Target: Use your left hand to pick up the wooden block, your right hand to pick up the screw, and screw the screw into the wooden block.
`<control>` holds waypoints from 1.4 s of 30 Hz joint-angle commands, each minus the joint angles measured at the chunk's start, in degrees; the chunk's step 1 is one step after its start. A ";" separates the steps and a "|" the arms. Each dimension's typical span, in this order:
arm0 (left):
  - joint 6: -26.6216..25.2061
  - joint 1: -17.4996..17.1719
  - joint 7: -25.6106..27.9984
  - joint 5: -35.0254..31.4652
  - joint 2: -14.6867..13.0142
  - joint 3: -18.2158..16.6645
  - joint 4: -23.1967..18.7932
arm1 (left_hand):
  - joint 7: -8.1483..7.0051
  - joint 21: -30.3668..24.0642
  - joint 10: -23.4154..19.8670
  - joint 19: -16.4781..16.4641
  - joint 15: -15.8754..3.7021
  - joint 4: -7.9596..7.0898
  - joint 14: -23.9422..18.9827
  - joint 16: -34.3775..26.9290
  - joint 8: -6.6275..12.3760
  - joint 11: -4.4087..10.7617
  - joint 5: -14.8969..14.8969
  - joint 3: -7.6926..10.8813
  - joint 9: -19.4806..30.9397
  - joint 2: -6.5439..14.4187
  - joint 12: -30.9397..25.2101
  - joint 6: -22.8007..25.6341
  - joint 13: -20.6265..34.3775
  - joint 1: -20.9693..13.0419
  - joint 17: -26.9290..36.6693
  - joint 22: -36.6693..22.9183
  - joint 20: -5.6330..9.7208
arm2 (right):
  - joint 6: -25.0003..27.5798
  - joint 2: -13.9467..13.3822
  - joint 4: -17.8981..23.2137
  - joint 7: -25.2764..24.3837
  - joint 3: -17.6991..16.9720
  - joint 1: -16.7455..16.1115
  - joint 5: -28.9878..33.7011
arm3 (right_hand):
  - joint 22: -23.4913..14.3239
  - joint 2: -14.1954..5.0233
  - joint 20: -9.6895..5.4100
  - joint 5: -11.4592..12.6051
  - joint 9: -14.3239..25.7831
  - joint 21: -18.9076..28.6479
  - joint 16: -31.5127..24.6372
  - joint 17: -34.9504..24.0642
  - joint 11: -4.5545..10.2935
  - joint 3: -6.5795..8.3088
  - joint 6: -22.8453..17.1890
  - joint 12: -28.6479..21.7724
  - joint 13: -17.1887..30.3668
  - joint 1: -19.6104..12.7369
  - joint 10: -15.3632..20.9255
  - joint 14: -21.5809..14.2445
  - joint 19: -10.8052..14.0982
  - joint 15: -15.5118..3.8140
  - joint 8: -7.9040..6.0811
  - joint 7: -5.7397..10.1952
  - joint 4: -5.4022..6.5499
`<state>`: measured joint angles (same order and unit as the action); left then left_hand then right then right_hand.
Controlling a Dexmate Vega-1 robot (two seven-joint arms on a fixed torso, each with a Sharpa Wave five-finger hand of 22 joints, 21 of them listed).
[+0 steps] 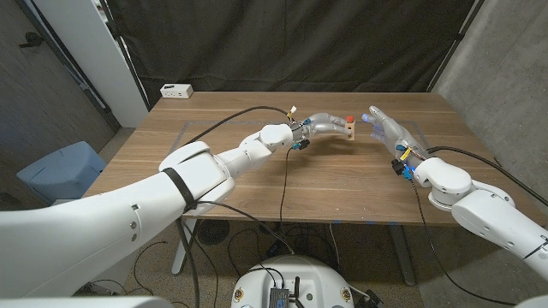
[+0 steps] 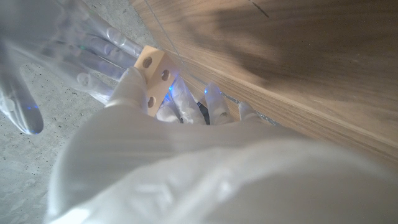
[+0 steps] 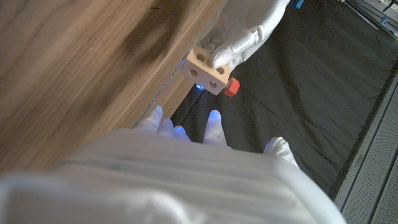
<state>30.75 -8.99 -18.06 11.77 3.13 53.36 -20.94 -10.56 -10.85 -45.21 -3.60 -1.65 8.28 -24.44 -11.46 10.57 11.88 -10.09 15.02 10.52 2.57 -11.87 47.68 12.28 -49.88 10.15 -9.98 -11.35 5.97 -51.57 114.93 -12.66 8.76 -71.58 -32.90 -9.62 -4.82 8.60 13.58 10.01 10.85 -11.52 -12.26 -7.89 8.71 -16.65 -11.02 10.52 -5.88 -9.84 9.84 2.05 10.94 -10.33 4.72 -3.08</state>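
Note:
My left hand (image 1: 318, 125) grips the pale wooden block (image 1: 351, 129) over the far middle of the table. A red screw (image 1: 350, 117) stands in the block's top. The right wrist view has the block (image 3: 207, 71) with the red screw (image 3: 232, 88) sticking out of one face and my left hand (image 3: 249, 28) clasped on its side. My right hand (image 1: 385, 128) hovers just right of the block, fingers spread and holding nothing. In the left wrist view the block (image 2: 153, 73) shows round holes, with the right hand (image 2: 74, 46) blurred beyond it.
A small white box (image 1: 176, 90) sits at the wooden table's (image 1: 257, 180) back left corner. A black cable (image 1: 283, 184) runs across the table from my left wrist. A blue seat (image 1: 58, 169) stands on the floor to the left. A dark curtain hangs behind.

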 commanded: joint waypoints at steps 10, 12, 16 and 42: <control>1.64 -0.33 -1.01 -0.18 -0.57 -0.54 -0.14 | 0.08 -0.22 -0.02 0.16 0.19 0.00 0.23 0.11 0.39 0.15 -0.46 0.51 0.23 -0.09 0.01 0.47 -0.03 0.44 0.15 -0.11 -0.25 | -0.55 0.92 -3.83 3.25 3.46 5.49 0.61 | -0.15 0.41 0.33 0.42 0.15 -0.12 -0.10 -0.02 0.25 -0.21 1.02 0.18 0.12 0.57 -3.03 6.42 -0.60 0.16 0.25 -0.05 0.47; 1.70 -0.36 -1.04 -0.19 -0.57 -0.57 -0.14 | 0.05 -0.22 -0.01 0.17 0.21 -0.01 0.22 0.10 0.39 0.05 -0.46 0.51 0.23 -0.08 0.01 0.47 -0.03 0.45 0.16 -0.11 -0.30 | -0.83 0.88 -3.98 3.42 3.62 5.63 0.74 | -0.15 0.43 0.34 0.43 0.15 -0.12 -0.09 -0.02 0.24 -0.23 1.07 0.18 0.12 0.59 -3.05 6.44 -0.62 0.13 0.25 -0.04 0.49; 2.05 -0.49 -1.14 -0.19 -0.59 -0.67 -0.17 | 0.03 -0.23 -0.07 0.14 0.23 -0.02 0.25 0.10 0.36 0.09 -0.47 0.53 0.23 -0.04 -0.01 0.40 -0.03 0.45 0.16 -0.11 -0.28 | -1.11 0.98 -4.21 3.69 4.05 6.08 0.85 | -0.15 0.49 0.33 0.45 0.15 -0.12 -0.09 -0.03 0.26 -0.29 1.20 0.16 0.12 0.69 -3.09 6.49 -0.66 0.13 0.23 0.00 0.53; 4.10 -1.10 -1.64 -0.58 -0.67 -1.09 -0.35 | -0.05 -0.24 -0.08 0.14 0.17 0.01 0.12 0.05 0.35 0.20 -0.47 0.57 0.23 -0.07 -0.02 0.34 -0.03 0.47 0.16 -0.11 -0.31 | -2.10 0.54 -3.77 4.71 5.17 6.21 0.80 | -0.17 0.53 0.45 0.66 0.15 -0.18 -0.08 -0.10 0.24 -0.55 1.90 0.12 0.13 1.21 -3.68 6.96 -1.35 0.17 0.02 0.18 0.91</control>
<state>34.19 -9.94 -19.37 11.38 2.41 52.46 -21.21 -10.59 -10.85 -45.21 -3.60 -1.65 8.19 -24.44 -11.46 10.58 11.88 -10.15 15.12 10.50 2.57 -11.87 47.69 12.28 -49.89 10.15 -9.98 -11.34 4.15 -50.62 110.60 -8.03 13.73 -64.94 -32.10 -9.62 -4.31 9.13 14.00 10.02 10.85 -11.52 -12.27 -7.89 7.99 -14.71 -10.80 10.52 -4.90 -9.83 9.84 1.11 10.94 -10.33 4.82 -2.36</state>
